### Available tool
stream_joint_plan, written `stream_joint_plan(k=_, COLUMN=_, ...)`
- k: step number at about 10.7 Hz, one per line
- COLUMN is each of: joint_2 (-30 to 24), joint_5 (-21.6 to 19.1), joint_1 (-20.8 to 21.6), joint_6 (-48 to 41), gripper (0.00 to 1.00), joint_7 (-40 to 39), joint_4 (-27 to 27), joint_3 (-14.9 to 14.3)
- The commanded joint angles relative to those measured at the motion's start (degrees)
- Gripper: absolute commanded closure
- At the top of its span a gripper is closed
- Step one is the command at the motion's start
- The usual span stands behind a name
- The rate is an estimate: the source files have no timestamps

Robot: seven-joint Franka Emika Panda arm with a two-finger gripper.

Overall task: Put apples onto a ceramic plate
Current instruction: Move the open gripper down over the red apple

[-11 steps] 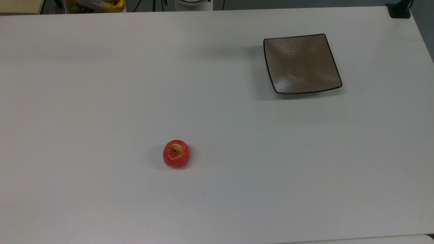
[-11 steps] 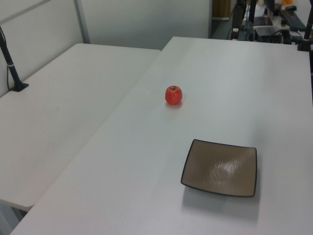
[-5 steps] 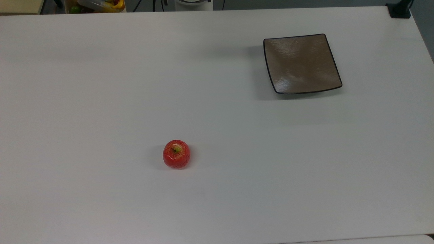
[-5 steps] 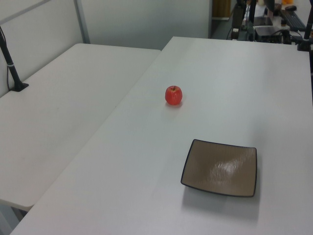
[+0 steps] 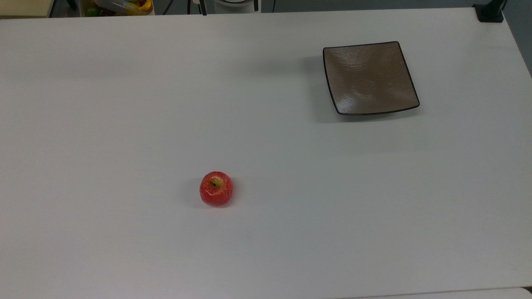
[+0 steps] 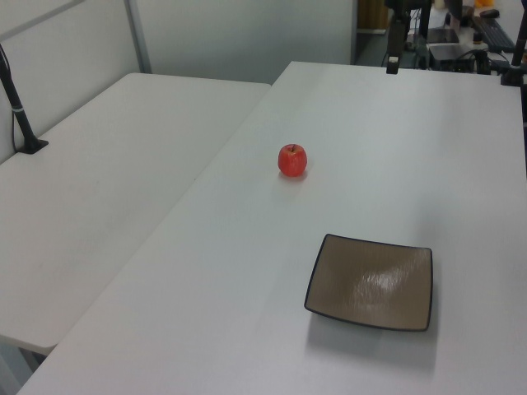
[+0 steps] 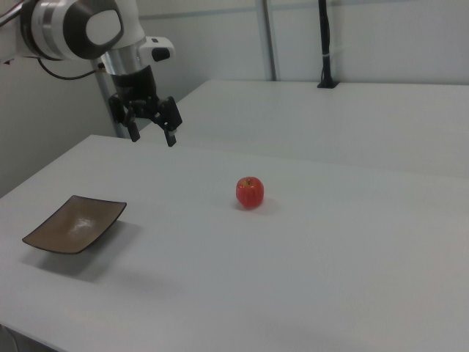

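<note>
A small red apple with a yellow-green stem patch sits alone on the white table, also seen as the apple and the apple. The square brown ceramic plate with a thin black rim lies bare at the top view's upper right; it is the plate and the plate elsewhere. My gripper hangs open and holds nothing, high above the table, left of the apple and up and to the right of the plate in the right view. One dark finger shows at the left view's top.
A second white table adjoins on the left view's left, with a black pole on it. A container of colourful items and the arm's white base sit beyond the table's far edge. A black clamp marks the far right corner.
In the left view, a dark gripper finger has come lower into the picture at the top. The apple and the plate have not moved.
</note>
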State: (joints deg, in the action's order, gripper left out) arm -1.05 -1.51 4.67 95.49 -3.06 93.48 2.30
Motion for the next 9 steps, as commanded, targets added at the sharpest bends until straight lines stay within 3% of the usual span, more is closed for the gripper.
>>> stream_joint_plan(k=1, joint_2=4.7, joint_5=-0.1, joint_1=-0.2, joint_6=1.4, gripper=0.00, joint_7=-1.3, joint_4=-4.8, joint_3=-1.0)
stream_joint_plan(k=3, joint_2=8.3, joint_5=-0.1, joint_1=-0.3, joint_6=1.9, gripper=0.00, joint_7=-1.3, joint_4=-9.9, joint_3=-2.5)
stream_joint_plan(k=9, joint_2=15.4, joint_5=0.0, joint_1=-0.9, joint_6=18.2, gripper=0.00, joint_7=-1.1, joint_4=-10.9, joint_3=-3.3)
